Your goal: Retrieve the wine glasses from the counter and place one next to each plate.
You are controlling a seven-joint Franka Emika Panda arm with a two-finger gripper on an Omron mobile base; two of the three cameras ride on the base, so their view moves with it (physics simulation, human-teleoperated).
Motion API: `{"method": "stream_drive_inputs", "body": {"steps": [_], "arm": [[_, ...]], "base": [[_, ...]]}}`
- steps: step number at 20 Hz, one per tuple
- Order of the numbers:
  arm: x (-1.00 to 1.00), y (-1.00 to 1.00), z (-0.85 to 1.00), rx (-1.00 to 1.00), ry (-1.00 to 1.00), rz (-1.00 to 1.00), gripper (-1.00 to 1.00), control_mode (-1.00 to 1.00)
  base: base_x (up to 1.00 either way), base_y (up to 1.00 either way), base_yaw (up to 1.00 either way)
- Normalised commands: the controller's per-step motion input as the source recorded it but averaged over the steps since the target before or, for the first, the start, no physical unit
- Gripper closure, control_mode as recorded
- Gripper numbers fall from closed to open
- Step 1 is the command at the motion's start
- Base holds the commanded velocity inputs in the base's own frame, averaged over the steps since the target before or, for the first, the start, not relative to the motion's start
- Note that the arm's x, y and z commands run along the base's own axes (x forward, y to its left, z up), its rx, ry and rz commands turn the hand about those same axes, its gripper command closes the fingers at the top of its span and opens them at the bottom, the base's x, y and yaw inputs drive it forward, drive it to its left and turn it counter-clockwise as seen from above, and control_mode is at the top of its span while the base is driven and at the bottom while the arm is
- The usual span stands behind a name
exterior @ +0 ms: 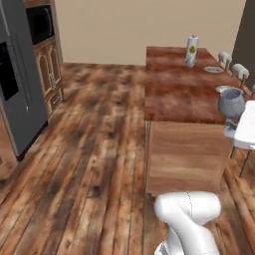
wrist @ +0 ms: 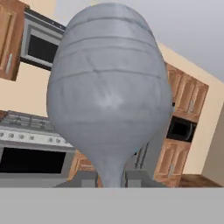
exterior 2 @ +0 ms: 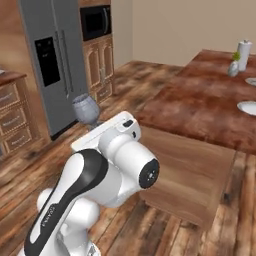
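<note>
Fridge stood grey and tall at the left of the right base view, with a microwave set in the wooden cabinets just beside it. In the hand view a stove sat under a second microwave.

Long wooden island counter ran away from the base; stools lined its right side. On top: two plates, one further along, one nearer, both along the stool side and well apart. A white cylinder and a small grey vase with a plant stood near the far end, just beside each other.

Wine glass was off the counter, held upright in the air. Pincer was clenched on its stem, fingers either side just under the bowl. In the left base view the glass hung by the near right corner of the island; in the right base view it rose above the arm's hand.
</note>
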Motion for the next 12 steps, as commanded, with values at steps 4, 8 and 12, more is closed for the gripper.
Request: {"method": "stream_drive_inputs", "body": {"steps": [4, 8, 12], "arm": [[0.0, 0.0, 0.0, 0.0, 0.0, 0.0, 1.0, 1.0], [0.0, 0.0, 0.0, 0.0, 0.0, 0.0, 1.0, 1.0], [0.0, 0.0, 0.0, 0.0, 0.0, 0.0, 1.0, 1.0]], "base": [[0.63, -0.98, -0.12], [-0.11, -1.0, -0.07], [-0.3, -1.0, -0.05]]}}
